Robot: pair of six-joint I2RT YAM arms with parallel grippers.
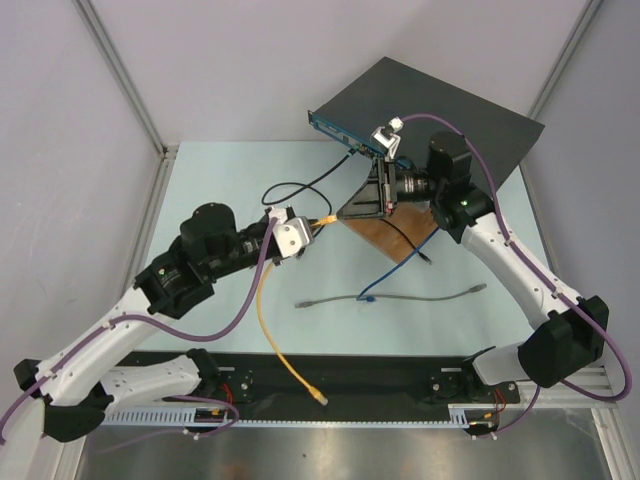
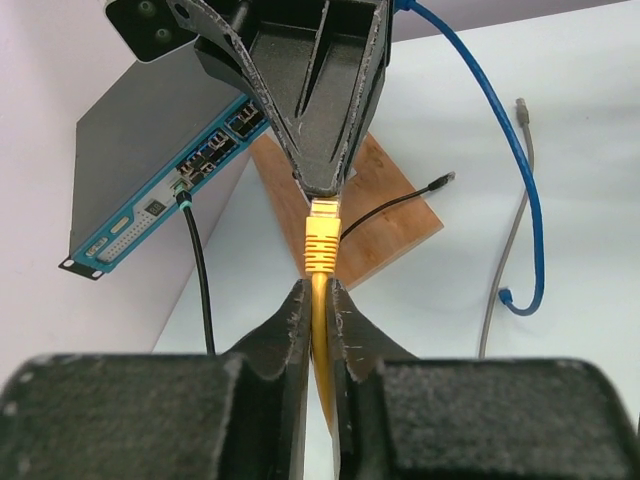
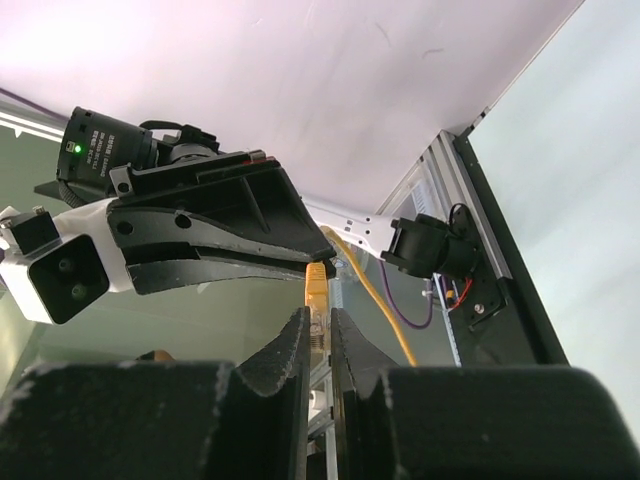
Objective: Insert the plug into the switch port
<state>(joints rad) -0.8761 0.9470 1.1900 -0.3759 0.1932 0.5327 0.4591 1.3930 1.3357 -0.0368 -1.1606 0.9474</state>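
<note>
While right pincer pinches plug, switch apart

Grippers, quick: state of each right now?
Left gripper: closed on the yellow cable, just behind its plug.
Right gripper: closed on the plug's tip.

No text, brand, number or sign can be read anywhere. The switch, at the far edge of the table, has small pale marks along its teal front face, but they are too small and blurred to make out.
</note>
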